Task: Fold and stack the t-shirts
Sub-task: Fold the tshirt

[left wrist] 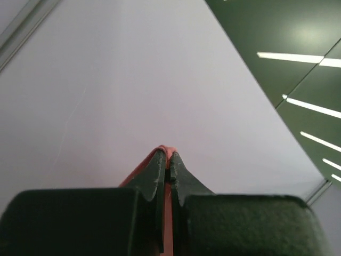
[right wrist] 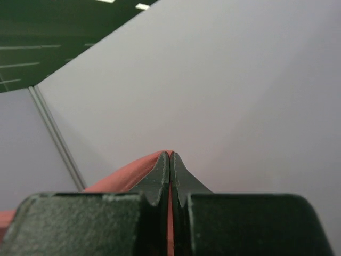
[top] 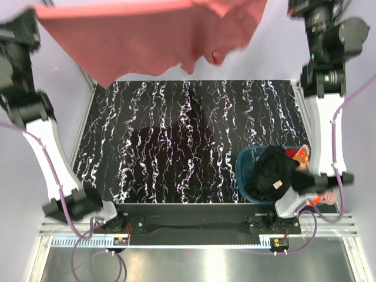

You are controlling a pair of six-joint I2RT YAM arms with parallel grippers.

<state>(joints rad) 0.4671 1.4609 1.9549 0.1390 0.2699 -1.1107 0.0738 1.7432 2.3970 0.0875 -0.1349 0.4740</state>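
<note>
Nearest you, at the table's front right corner, a round teal basket holds a crumpled black t-shirt, with a bit of orange fabric showing at its far rim. Beyond it stretches the black table with white marbling. Farther back and raised high, your two arms hold a large salmon-red t-shirt spread between them, its lower edge hanging in loose folds above the table's far side. In the wrist views, your left gripper is pinched tight on a fold of that red cloth, and your right gripper is likewise clamped on its red edge.
</note>
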